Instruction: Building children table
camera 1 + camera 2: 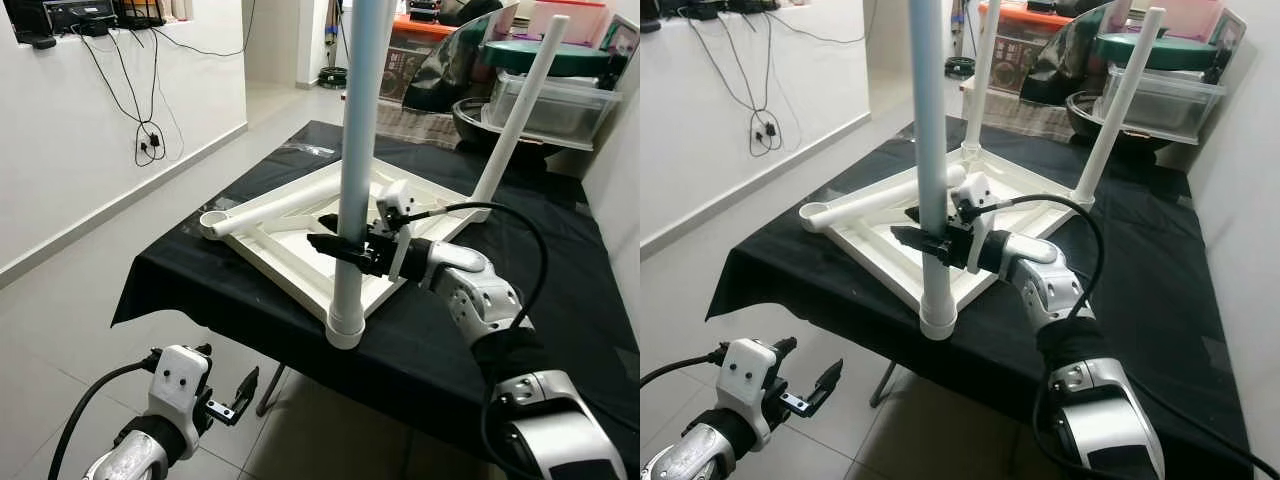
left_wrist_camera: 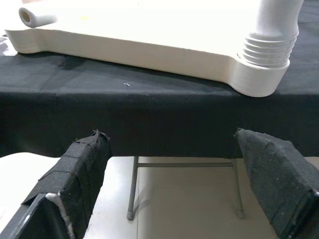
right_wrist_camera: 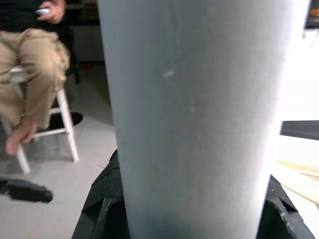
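left end effector [image 1: 232, 398] released, low | right end effector [image 1: 345, 247] grasping table leg [image 1: 358, 150] | r-wrist: seated person [image 3: 32, 59]

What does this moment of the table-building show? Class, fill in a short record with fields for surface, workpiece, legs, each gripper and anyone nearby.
Surface: black-covered table
Workpiece: white tabletop, lying upside down
Legs fitted: pale blue leg in the near corner; white legs at the far and right corners
Loose leg: white, lying on the tabletop
Right gripper: shut on the pale blue leg
Left gripper: open, low beside the table edge
Person: seated on a white stool
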